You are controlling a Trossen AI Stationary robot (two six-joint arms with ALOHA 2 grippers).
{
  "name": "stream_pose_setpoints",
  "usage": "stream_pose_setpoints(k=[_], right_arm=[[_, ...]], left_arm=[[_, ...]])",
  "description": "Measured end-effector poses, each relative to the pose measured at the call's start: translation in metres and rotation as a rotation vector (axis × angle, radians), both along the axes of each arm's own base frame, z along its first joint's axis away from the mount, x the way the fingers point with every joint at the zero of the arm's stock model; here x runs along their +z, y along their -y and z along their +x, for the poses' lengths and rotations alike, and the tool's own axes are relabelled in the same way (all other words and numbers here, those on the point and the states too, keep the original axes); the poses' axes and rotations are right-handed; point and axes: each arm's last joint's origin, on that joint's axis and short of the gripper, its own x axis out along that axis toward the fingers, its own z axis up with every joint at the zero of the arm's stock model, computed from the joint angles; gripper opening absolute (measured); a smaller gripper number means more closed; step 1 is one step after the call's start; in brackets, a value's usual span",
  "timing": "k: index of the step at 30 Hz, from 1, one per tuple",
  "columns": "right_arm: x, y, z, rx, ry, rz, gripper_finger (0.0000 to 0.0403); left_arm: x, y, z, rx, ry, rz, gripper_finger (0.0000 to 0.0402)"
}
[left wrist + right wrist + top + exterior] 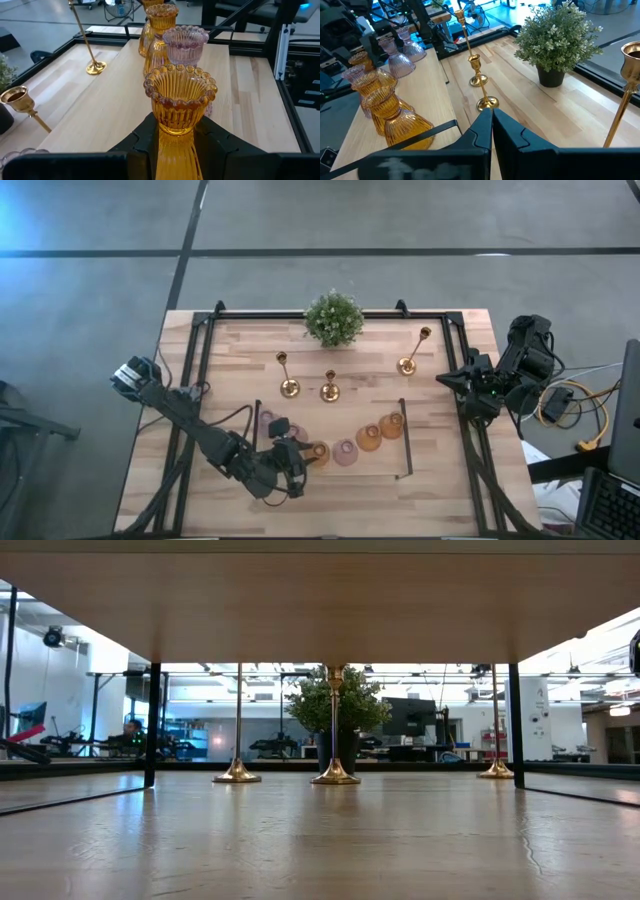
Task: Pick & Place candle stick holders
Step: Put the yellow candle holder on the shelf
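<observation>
Left gripper (296, 464) fingers are clamping a ribbed amber glass cup (179, 100) at the surface's (440, 480) 7 o'clock, extending the cup row; right gripper (447, 379), fingers together, is idling at 3 o'clock.

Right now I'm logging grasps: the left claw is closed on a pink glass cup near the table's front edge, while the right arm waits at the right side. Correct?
Not quite: the cup in the left claw is amber-orange, not pink, as the left wrist view shows. The rest holds: it is near the table's front edge, and the right arm waits at the right side.
</observation>
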Motion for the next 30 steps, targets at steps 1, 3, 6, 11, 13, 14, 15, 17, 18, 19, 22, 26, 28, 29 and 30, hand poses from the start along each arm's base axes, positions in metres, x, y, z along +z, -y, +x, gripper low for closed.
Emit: stream_pose_setpoints(k=[1, 3, 6, 11, 13, 14, 15, 17, 18, 19, 22, 26, 28, 29, 30], right_arm=[[0.0, 0.0, 0.0, 0.0, 0.0, 0.0, 0.0008], [0.0, 0.0, 0.0, 0.0, 0.0, 0.0, 0.0008], [0.0, 0.0, 0.0, 0.0, 0.0, 0.0, 0.0008], [0.0, 0.0, 0.0, 0.0, 0.0, 0.0, 0.0008], [0.0, 0.0, 0.0, 0.0, 0.0, 0.0, 0.0008], [0.0, 0.0, 0.0, 0.0, 0.0, 0.0, 0.0008], [0.0, 0.0, 0.0, 0.0, 0.0, 0.0, 0.0008], [0.0, 0.0, 0.0, 0.0, 0.0, -0.001, 0.0008], [0.0, 0.0, 0.0, 0.0, 0.0, 0.0, 0.0008], [0.0, 0.0, 0.0, 0.0, 0.0, 0.0, 0.0008], [0.0, 0.0, 0.0, 0.0, 0.0, 0.0, 0.0008], [0.0, 0.0, 0.0, 0.0, 0.0, 0.0, 0.0008], [0.0, 0.0, 0.0, 0.0, 0.0, 0.0, 0.0008], [0.0, 0.0, 0.0, 0.0, 0.0, 0.0, 0.0008], [0.0, 0.0, 0.0, 0.0, 0.0, 0.0, 0.0008]], left_arm=[[0.0, -0.0001, 0.0001, 0.002, 0.001, -0.005, 0.0099], [-0.0001, -0.0002, 0.0001, 0.005, 0.003, -0.012, 0.0099], [-0.0001, -0.0007, 0.0004, 0.01, 0.005, -0.02, 0.0099], [0.0, -0.0018, 0.0011, 0.016, 0.006, -0.023, 0.0099], [-0.0002, -0.0019, 0.0012, 0.018, 0.007, -0.024, 0.0099], [-0.0002, -0.0019, 0.0012, 0.018, 0.008, -0.025, 0.0099], [-0.0002, -0.0021, 0.0013, 0.02, 0.008, -0.027, 0.0099], [-0.0003, -0.0021, 0.0013, 0.022, 0.009, -0.031, 0.0099], [-0.0003, -0.0023, 0.0014, 0.024, 0.011, -0.035, 0.0099], [-0.0003, -0.0024, 0.0015, 0.025, 0.011, -0.038, 0.01], [-0.0003, -0.0026, 0.0016, 0.029, 0.013, -0.043, 0.0132], [-0.0002, -0.0031, 0.002, 0.031, 0.015, -0.046, 0.0169], [-0.0002, -0.0031, 0.002, 0.032, 0.015, -0.046, 0.0175], [-0.0002, -0.0031, 0.002, 0.032, 0.015, -0.046, 0.0176], [-0.0002, -0.0031, 0.002, 0.031, 0.015, -0.046, 0.0176]])
